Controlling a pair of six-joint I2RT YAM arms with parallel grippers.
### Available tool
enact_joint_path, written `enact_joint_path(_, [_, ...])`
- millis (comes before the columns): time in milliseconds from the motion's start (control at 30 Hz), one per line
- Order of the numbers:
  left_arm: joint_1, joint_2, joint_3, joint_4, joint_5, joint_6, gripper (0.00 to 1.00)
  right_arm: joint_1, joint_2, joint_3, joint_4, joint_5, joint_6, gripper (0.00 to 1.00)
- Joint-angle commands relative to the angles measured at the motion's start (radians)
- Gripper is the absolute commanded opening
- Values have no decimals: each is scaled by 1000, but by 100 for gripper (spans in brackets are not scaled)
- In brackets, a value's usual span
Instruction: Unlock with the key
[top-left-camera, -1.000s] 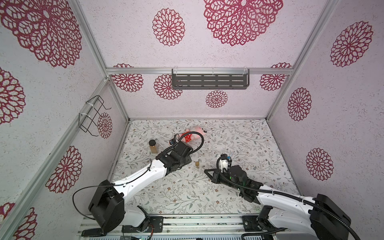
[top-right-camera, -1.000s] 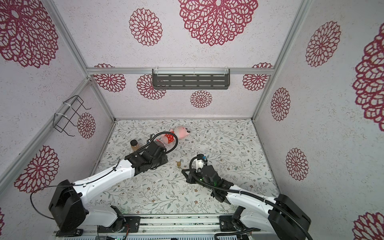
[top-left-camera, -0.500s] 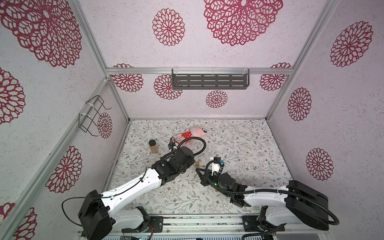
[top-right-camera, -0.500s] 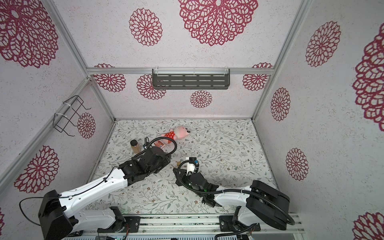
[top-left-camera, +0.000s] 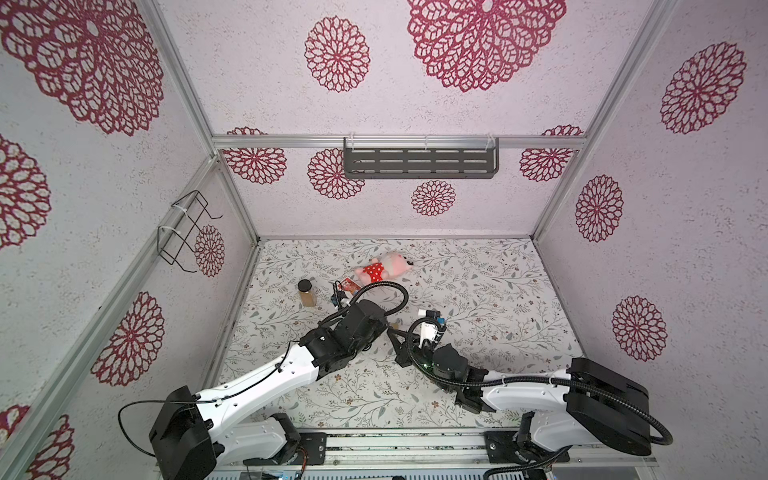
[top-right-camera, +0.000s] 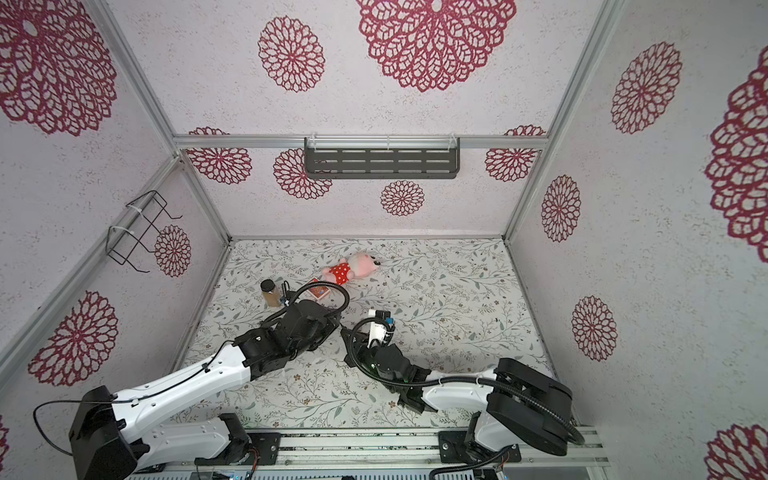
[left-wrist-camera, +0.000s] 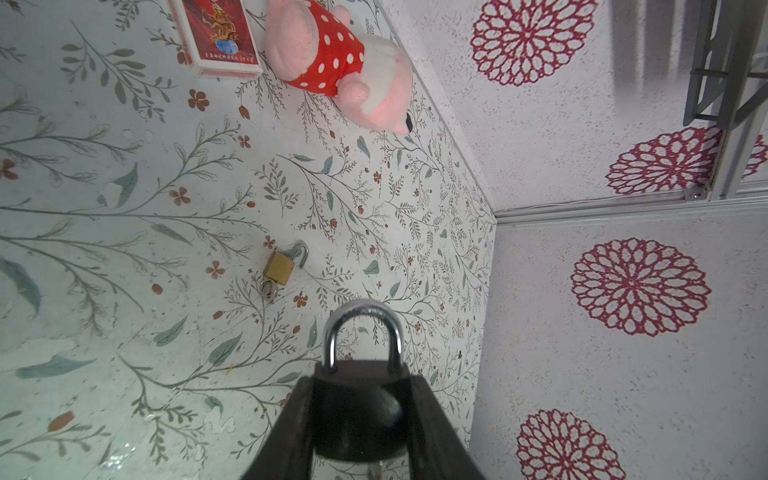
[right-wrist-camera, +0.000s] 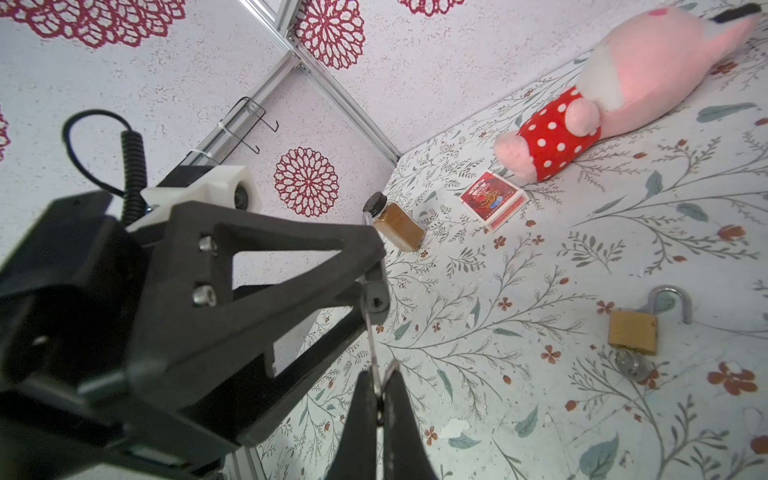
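Beyond the black padlock (left-wrist-camera: 357, 401): brass padlock (left-wrist-camera: 279, 268) (shackle open), jar (right-wrist-camera: 397, 224), red box (right-wrist-camera: 492, 199), plush (right-wrist-camera: 602, 99).

No text can be read for certain. The red box (left-wrist-camera: 216, 37) lying on the bench (left-wrist-camera: 124, 249) carries the only print. It shows a gold dragon figure with a single row of small pale characters below it, along one short edge. That row is too fine to make out in the left wrist view and only a blur in the right wrist view. The brass padlock (left-wrist-camera: 279, 268) is too small and the black padlock (left-wrist-camera: 357, 415) too dark to tell any stamp.
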Motion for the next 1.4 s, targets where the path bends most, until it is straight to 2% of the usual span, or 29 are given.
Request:
enact_joint_path(0, [-8,-25,-9,48,-15,-25,0,4,-8,40,-12,52,-7,0])
enact_joint_path(600, [-12,-10,-12,74,6,-65,0,4,17,76,-1,51,-24,0])
enact_joint_path(867, [-42,-16,-11,91,6,-100,0,4,14,150,-172,107,-42,0])
enact_joint_path(1033, [-56,-12,-4,113,36,-92,0,-5,8,203,-220,42,-97,0])
enact_joint_path(1167, [-68,-22,1,116,11,-82,0,-43,11,206,-201,-84,-71,0])
enact_joint_path(1267, [-68,-28,-1,95,-20,-80,0,-43,-6,204,-222,-102,-96,0])
enact_joint_path(1367, [-67,-38,-5,81,-55,-75,0,-43,-38,149,-200,-75,-101,14])
